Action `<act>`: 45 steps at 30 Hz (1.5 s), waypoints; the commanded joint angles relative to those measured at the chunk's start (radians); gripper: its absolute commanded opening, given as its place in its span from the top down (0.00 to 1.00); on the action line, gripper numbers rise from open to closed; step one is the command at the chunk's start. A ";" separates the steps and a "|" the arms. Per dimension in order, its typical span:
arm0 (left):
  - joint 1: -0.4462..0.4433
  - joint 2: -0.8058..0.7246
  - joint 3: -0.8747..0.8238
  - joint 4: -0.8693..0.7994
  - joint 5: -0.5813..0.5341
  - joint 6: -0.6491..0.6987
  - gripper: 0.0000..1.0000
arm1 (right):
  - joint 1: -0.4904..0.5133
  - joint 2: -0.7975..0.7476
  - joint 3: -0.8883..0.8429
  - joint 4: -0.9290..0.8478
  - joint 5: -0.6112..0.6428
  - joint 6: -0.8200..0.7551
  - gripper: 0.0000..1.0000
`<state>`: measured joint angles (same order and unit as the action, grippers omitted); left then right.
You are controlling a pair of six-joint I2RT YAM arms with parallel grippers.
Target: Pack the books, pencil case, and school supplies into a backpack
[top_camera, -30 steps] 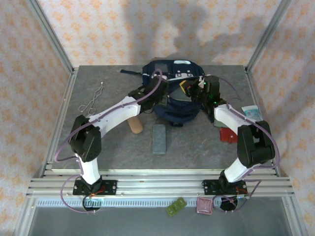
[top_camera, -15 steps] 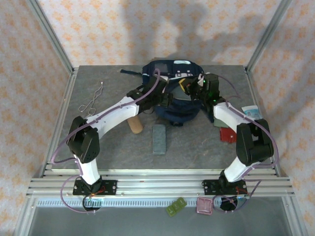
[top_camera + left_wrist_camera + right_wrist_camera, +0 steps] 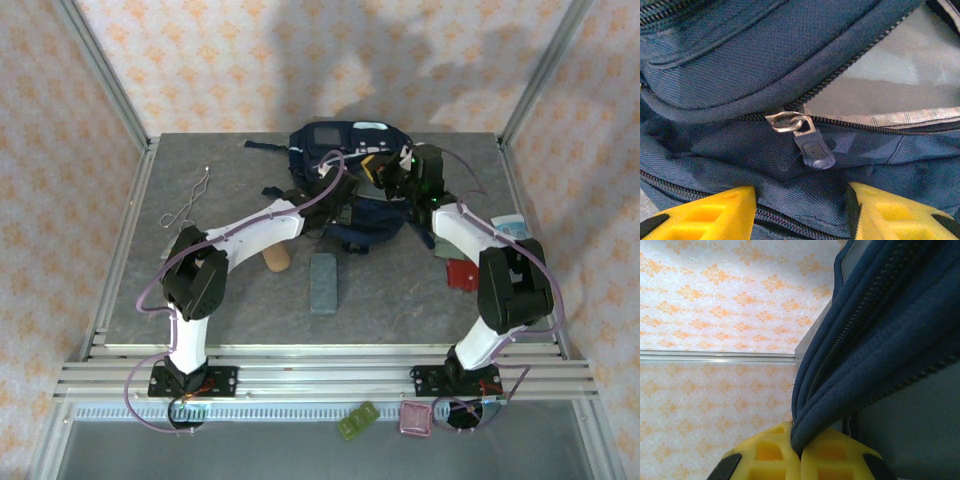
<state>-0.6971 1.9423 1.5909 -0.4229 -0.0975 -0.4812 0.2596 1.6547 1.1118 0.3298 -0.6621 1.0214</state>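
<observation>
The navy backpack (image 3: 365, 222) lies at the back middle of the table, its main compartment unzipped. My left gripper (image 3: 334, 188) hovers open over it, its yellow fingers (image 3: 715, 215) either side of bare fabric, just below the zipper pull (image 3: 812, 150). My right gripper (image 3: 386, 172) is shut on the backpack's padded rim (image 3: 840, 390), holding it up. Of the school supplies, a tan oblong case (image 3: 273, 259) lies partly under the left arm and a grey-blue flat case (image 3: 323, 282) lies in front of the backpack. Which one is the pencil case I cannot tell. The books are hidden.
A bent wire (image 3: 188, 205) lies at the left of the table. A pale blue-and-white packet (image 3: 510, 225) and a red piece (image 3: 463, 273) sit by the right arm. Green (image 3: 357, 420) and pink (image 3: 415, 418) pieces lie below the front rail.
My left arm has swung right and slightly to the front over the backpack, and its jaws have opened. The right gripper keeps its hold on the rim and has shifted slightly back.
</observation>
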 commanded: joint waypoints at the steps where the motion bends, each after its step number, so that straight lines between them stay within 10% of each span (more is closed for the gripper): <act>1: 0.003 0.011 0.035 0.061 -0.067 -0.022 0.49 | 0.010 -0.021 0.039 0.109 -0.019 0.004 1.00; 20: 0.003 -0.059 -0.039 0.146 -0.135 -0.025 0.34 | 0.014 -0.050 0.017 0.125 -0.024 0.005 1.00; 28: 0.014 -0.008 -0.082 0.098 -0.270 -0.064 0.52 | 0.012 -0.085 0.013 0.114 -0.006 -0.018 1.00; 33: 0.035 -0.123 -0.212 0.212 -0.099 0.012 0.91 | 0.005 -0.077 0.008 0.125 -0.011 -0.011 1.00; 45: 0.121 -0.195 -0.223 0.288 0.385 0.125 1.00 | 0.006 -0.069 -0.019 0.141 -0.017 -0.001 1.00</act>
<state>-0.5858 1.7809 1.3544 -0.1440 0.1310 -0.3958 0.2741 1.6501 1.0981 0.3553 -0.6807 1.0214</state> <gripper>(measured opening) 0.055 0.038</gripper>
